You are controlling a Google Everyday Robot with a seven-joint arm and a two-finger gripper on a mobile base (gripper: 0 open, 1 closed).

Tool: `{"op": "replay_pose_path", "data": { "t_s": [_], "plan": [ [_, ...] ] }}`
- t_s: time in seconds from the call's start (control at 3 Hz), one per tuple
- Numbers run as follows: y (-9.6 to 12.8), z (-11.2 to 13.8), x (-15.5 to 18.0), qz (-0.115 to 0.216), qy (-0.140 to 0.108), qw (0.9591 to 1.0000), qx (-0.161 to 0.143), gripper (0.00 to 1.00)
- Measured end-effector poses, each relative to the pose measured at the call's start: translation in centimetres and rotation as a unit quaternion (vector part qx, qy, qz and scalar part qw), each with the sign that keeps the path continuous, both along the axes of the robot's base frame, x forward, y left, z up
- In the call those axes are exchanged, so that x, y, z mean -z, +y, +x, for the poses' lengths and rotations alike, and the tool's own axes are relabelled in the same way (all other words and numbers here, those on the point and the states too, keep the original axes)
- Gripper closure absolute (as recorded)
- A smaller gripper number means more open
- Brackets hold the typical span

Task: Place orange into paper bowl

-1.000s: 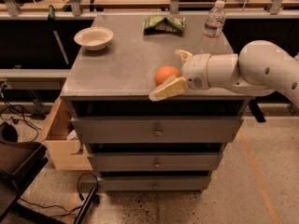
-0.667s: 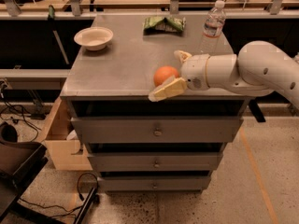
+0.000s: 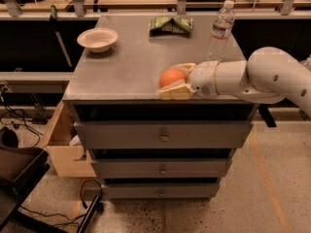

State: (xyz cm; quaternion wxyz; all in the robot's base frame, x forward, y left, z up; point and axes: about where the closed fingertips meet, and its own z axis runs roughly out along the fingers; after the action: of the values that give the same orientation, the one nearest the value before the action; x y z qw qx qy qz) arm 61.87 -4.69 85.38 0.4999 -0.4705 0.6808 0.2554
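Note:
The orange (image 3: 169, 76) sits on the grey cabinet top (image 3: 121, 69) near its front edge, right of the middle. My gripper (image 3: 170, 80) reaches in from the right on the white arm, and its two cream fingers (image 3: 176, 91) are closing around the near and far sides of the orange. The orange still rests on the surface. The off-white paper bowl (image 3: 97, 39) stands empty at the far left corner of the top, well apart from the gripper.
A water bottle (image 3: 221, 29) stands upright at the far right, just behind my arm. A green snack bag (image 3: 170, 24) lies at the back middle. A wooden box (image 3: 60, 147) stands at the cabinet's left. Drawers face the front.
The fingers have closed in from a wider spread around the orange. The orange and the arm have barely shifted.

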Motion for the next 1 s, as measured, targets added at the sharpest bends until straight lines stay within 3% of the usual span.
{"op": "replay_pose_path", "data": {
  "t_s": [0.67,1.0],
  "plan": [
    [0.48,-0.07,0.03,0.000,0.000,1.0000,-0.004,0.87],
    [0.72,-0.09,0.04,0.000,0.001,1.0000,-0.006,1.00]
  ]
}}
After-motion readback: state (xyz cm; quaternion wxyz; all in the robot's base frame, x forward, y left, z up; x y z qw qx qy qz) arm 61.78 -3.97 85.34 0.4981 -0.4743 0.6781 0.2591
